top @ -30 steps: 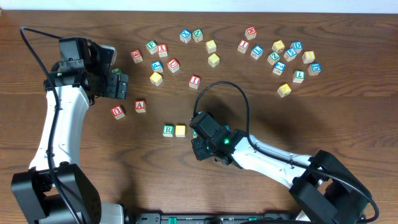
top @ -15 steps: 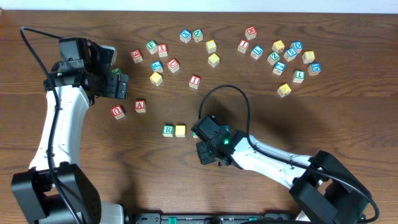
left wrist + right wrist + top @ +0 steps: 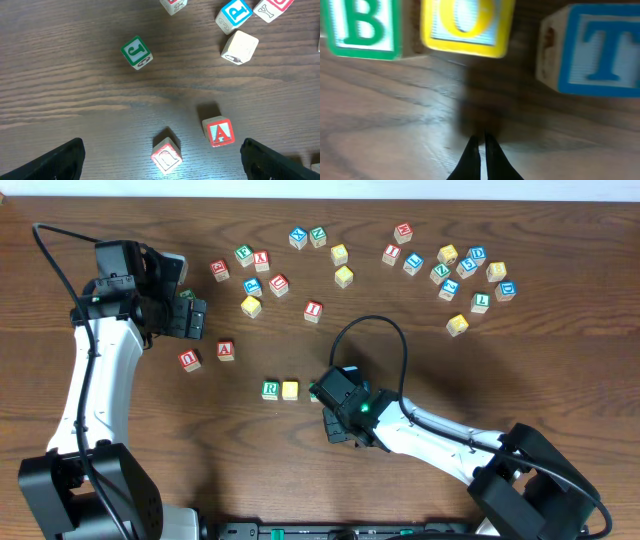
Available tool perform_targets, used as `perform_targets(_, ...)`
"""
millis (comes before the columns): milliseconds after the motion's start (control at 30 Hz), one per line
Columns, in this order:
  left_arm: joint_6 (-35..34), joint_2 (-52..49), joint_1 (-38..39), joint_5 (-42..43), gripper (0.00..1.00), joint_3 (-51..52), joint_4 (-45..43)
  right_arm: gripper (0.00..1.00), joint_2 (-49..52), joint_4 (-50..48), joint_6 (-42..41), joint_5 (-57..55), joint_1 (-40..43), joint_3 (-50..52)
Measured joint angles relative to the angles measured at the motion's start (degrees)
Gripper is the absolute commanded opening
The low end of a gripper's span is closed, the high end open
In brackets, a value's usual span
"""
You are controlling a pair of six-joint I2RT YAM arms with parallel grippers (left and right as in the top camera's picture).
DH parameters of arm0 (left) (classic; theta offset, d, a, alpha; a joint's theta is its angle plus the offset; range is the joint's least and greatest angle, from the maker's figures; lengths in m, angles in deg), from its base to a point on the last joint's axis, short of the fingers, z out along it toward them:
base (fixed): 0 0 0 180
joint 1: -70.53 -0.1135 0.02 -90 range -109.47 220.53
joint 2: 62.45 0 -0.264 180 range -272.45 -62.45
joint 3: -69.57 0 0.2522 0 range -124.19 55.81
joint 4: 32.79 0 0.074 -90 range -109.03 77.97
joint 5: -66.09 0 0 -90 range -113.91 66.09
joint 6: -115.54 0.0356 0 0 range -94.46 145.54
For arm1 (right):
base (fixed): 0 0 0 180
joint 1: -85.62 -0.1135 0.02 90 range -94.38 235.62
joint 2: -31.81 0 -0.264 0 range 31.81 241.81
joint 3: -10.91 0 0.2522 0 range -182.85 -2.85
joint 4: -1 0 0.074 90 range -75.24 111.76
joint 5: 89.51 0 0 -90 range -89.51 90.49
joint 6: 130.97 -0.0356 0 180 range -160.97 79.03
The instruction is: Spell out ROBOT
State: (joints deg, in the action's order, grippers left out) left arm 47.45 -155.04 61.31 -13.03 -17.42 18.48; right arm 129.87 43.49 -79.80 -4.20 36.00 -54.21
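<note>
A row of letter blocks lies low on the table: green R (image 3: 270, 390), yellow O (image 3: 290, 390), and a green block (image 3: 313, 394) half hidden by my right arm. The right wrist view shows green B (image 3: 362, 27), yellow O (image 3: 467, 25) and blue T (image 3: 592, 50) side by side. My right gripper (image 3: 482, 150) is shut and empty, just in front of them; in the overhead view it (image 3: 338, 422) covers the row's right end. My left gripper (image 3: 190, 320) is open and empty above a red block (image 3: 166, 155), with a red A (image 3: 218, 132) beside it.
Several loose letter blocks are scattered along the far side, from a red one (image 3: 220, 269) across to a yellow one (image 3: 457, 325). A red block (image 3: 189, 360) and a red A (image 3: 226, 349) lie left of the row. The left wrist view shows a green block (image 3: 136, 51).
My right gripper has drawn back a little toward the lower right, away from the row of blocks. The left arm and the blocks have not moved.
</note>
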Motion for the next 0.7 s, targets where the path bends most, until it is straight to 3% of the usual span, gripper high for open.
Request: perform_targets(700, 0.0, 0.0, 0.0, 0.0, 0.97, 0.0, 0.0, 0.01, 0.0, 4.4, -2.9, -7.6, 0.0, -2.2)
